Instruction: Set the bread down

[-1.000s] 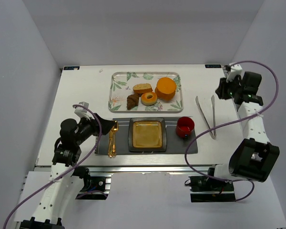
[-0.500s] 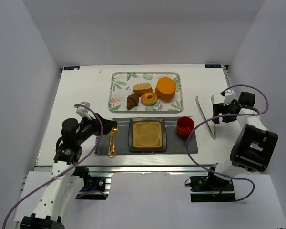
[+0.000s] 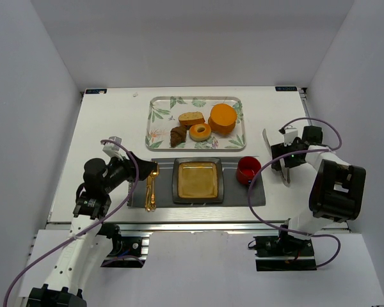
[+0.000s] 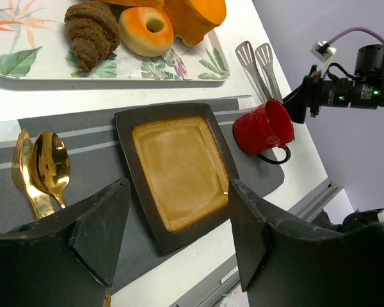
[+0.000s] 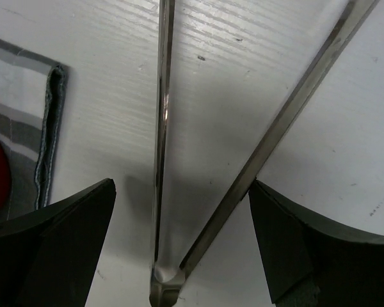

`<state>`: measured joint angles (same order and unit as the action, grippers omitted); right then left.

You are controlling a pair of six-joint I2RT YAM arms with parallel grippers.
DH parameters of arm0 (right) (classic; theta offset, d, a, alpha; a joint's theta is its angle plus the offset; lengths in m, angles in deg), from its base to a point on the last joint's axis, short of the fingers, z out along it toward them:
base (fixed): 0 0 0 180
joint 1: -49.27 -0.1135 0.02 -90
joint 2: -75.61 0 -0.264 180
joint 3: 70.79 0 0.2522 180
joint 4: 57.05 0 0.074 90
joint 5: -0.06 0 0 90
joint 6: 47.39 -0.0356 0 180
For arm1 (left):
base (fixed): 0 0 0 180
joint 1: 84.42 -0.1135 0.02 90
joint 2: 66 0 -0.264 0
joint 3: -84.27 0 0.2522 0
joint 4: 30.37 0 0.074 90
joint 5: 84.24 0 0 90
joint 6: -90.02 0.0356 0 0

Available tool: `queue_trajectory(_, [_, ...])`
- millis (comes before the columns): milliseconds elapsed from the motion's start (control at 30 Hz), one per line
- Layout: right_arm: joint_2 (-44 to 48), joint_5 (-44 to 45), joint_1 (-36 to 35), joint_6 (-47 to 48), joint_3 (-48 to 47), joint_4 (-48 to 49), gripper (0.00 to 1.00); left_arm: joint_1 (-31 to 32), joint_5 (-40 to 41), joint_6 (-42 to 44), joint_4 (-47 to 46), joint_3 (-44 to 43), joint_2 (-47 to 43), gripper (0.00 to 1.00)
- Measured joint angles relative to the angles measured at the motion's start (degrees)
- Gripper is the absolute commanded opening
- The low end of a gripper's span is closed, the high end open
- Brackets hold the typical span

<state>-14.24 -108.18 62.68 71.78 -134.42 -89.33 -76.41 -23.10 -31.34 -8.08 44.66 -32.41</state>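
Note:
The bread lies on the leaf-patterned tray (image 3: 155, 121): a sliced loaf piece (image 3: 191, 118), a brown croissant (image 3: 178, 135), a ring doughnut (image 3: 200, 132) and an orange round loaf (image 3: 223, 118). My right gripper (image 3: 283, 158) is low over the metal tongs (image 3: 276, 150) on the table's right side. It is open, its jaws (image 5: 179, 249) standing either side of the tongs' (image 5: 163, 128) hinged end. My left gripper (image 3: 141, 171) is open and empty over the mat's left end. Its wrist view looks past the jaws (image 4: 179, 236) at the brown square plate (image 4: 179, 169).
A grey placemat (image 3: 256, 195) carries the plate (image 3: 197, 180), a red mug (image 3: 248, 170) and gold cutlery (image 3: 151, 185). The mug stands close to the left of the right gripper. The table's right edge lies under the right arm.
The right arm swung from the back right corner down onto the tongs, and its gripper opened wide. The left arm barely moved.

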Motion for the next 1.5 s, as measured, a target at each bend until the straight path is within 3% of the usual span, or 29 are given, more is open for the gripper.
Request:
queue_trajectory(167, [-2.95, 6.27, -3.8, -3.34, 0.55, 4.07, 0.88, 0.0, -0.09, 0.02, 0.04, 0.0, 0.66, 0.72])
queue_trajectory(267, [-3.69, 7.93, -4.42, -5.03, 0.44, 6.51, 0.79, 0.0, -0.09, 0.04, 0.09, 0.0, 0.72, 0.72])
queue_trajectory(400, [-4.02, 8.31, -4.44, -6.32, 0.44, 8.02, 0.5, 0.0, -0.07, 0.04, 0.44, 0.0, 0.61, 0.72])
queue_trajectory(567, [-4.11, 8.28, -4.44, -6.29, 0.44, 8.61, 0.23, 0.0, -0.07, 0.04, 0.5, 0.0, 0.2, 0.72])
queue_trajectory(633, [-4.04, 7.98, -4.42, -6.03, 0.44, 8.55, 0.06, 0.0, -0.07, 0.04, 0.61, 0.0, 0.09, 0.72])
queue_trajectory(700, [-3.69, 7.54, -4.39, -6.16, 0.39, 7.93, 0.01, 0.0, -0.07, 0.07, 0.92, -0.02, -0.09, 0.72])
queue_trajectory(800, [-1.9, 5.14, -4.39, -6.05, -1.4, 4.85, 0.01, 0.0, -0.07, 0.07, 1.09, -0.02, -0.39, 0.72])
queue_trajectory(967, [2.32, 0.72, -6.51, -5.6, -10.08, 2.29, 0.21, 0.0, -0.07, 0.04, 1.14, -0.02, -0.42, 0.72])
queue_trajectory(1167, [4.31, -1.75, -14.51, -4.35, -17.03, 2.6, 0.33, 0.0, -0.07, 0.04, 1.53, -0.22, -0.44, 0.72])
queue_trajectory(1500, [4.24, -1.62, -23.98, -1.38, -19.58, 1.4, 0.39, 0.0, -0.04, 0.02, 2.01, -0.24, -1.68, 0.72])
